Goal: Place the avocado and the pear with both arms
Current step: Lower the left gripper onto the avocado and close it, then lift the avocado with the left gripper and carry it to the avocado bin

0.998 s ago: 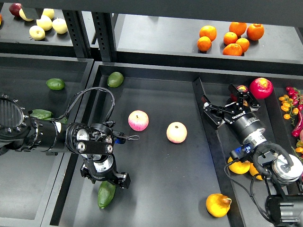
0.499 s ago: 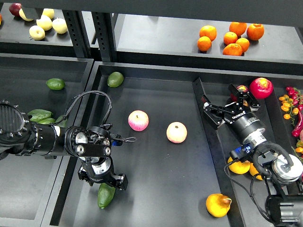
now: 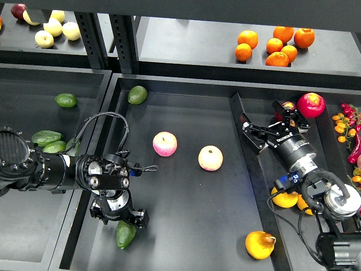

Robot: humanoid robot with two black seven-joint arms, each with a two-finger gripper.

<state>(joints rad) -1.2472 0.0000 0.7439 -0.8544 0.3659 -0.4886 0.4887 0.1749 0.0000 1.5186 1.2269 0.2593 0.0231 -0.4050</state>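
The avocado (image 3: 125, 235), long, glossy and dark green, lies at the front left of the central black tray (image 3: 186, 226). My left gripper (image 3: 119, 217) hangs right over its upper end, with open jaws either side of the tip; most of the fruit shows below it. The pear (image 3: 260, 244), orange-yellow with a short stem, lies in the tray's front right corner. My right gripper (image 3: 272, 125) is open and empty over the right-hand tray, well behind the pear.
Two pink-and-yellow apples (image 3: 164, 143) (image 3: 210, 157) lie mid-tray, and a rounder green avocado (image 3: 137, 94) at the back left. The left tray holds more green avocados (image 3: 66, 100). There are oranges (image 3: 276, 45) on the back shelf, a red apple (image 3: 311, 104) at the right, and orange fruit (image 3: 285, 198) under my right arm.
My left arm has moved a little toward the front and left, bringing its gripper lower over the avocado. The right arm and the fruit have not moved.
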